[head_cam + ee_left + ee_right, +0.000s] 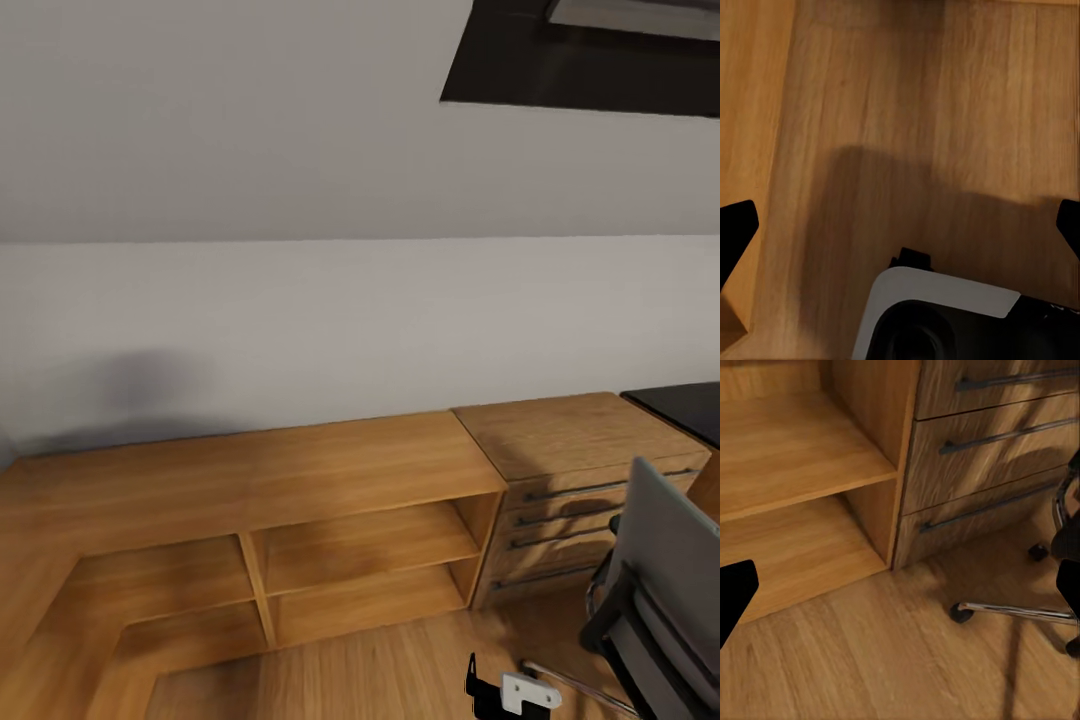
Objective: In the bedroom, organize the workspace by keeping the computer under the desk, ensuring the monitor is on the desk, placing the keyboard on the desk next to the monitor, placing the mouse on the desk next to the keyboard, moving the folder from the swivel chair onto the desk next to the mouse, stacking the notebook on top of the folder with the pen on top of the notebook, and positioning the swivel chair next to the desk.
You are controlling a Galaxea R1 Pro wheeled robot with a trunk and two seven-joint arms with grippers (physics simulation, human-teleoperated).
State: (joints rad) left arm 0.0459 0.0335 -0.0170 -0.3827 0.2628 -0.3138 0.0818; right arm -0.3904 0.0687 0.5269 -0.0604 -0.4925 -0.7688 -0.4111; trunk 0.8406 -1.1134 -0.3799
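Shelving [300, 520] spans the left, drawers [575, 490] right, a dark surface [685, 405] at the far right. Swivel chair [650, 590] stands near-right by the drawers. Both end effectors' fingers [735, 592] sit apart, empty. Best: turn right, approach slowly, clear its wheeled base [1012, 611].

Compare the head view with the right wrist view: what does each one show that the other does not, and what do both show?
Head view alone: the white wall, a dark window frame, the black desk corner and the swivel chair's grey backrest.

Right wrist view alone: the chair's casters up close, and both fingers of the right gripper, open over the wooden floor.

Both: the open wooden shelf unit and the drawer cabinet beside it.
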